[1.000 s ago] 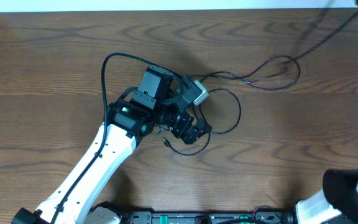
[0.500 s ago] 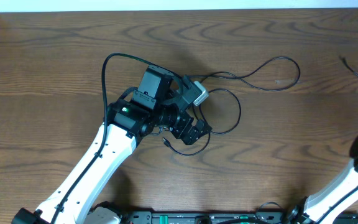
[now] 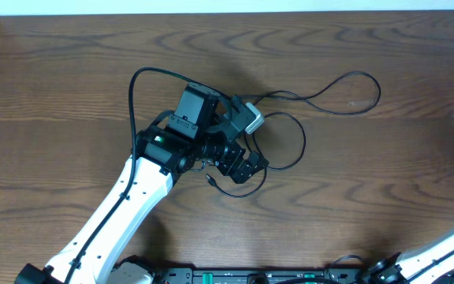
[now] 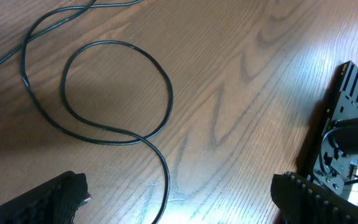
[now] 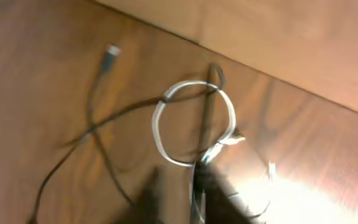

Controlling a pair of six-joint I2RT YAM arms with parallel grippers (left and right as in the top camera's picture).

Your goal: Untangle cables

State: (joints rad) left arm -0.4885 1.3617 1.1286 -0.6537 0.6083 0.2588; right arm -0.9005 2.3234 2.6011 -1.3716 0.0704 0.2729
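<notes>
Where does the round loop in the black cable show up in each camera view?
Overhead: the cable loop lies just right of the picture's centre.
Left wrist: the loop is in the upper left, flat on the wood.
Right wrist: not recognisable; only blurred cords and a whitish ring.
Shared landmark: the wood-grain table.

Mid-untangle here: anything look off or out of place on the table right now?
Nothing damaged. The black cable crosses itself in a closed loop in front of the open left gripper. In the blurred right wrist view a white loop lies tangled with dark cords close to what looks like the table edge.
</notes>
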